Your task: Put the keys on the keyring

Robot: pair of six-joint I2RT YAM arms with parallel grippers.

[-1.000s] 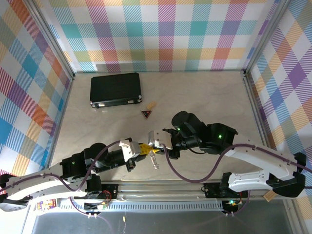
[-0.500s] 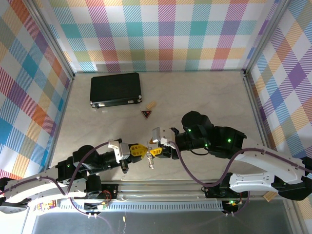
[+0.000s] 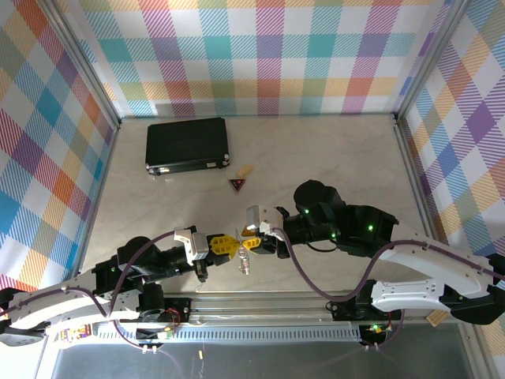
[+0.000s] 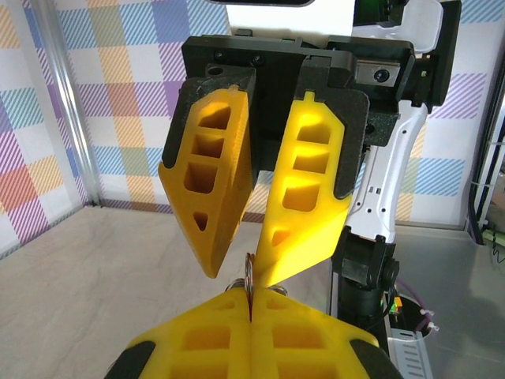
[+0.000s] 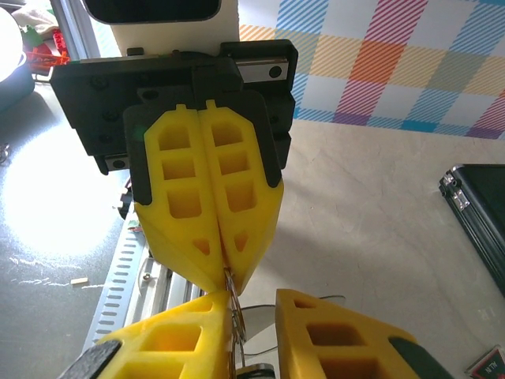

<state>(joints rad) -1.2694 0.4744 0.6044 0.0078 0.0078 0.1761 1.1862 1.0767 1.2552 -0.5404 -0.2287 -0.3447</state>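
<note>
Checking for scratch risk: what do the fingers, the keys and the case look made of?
Fingers: yellow plastic, matte, moulded or printed with lattice cut-outs. Keys: metal, pale silver with a slight sheen. Case: black hard shell, probably plastic, with silvery metal fittings on its edge; the exact material isn't clear.

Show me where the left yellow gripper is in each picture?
Top external: the left gripper is low, just left of centre, pointing right.
Left wrist: the left gripper is at the bottom centre, shut on the keyring.
Right wrist: the left gripper is in the upper middle, pointing down towards the camera.
Shared landmark: the right gripper, open, tip to tip with it in all three.
</note>
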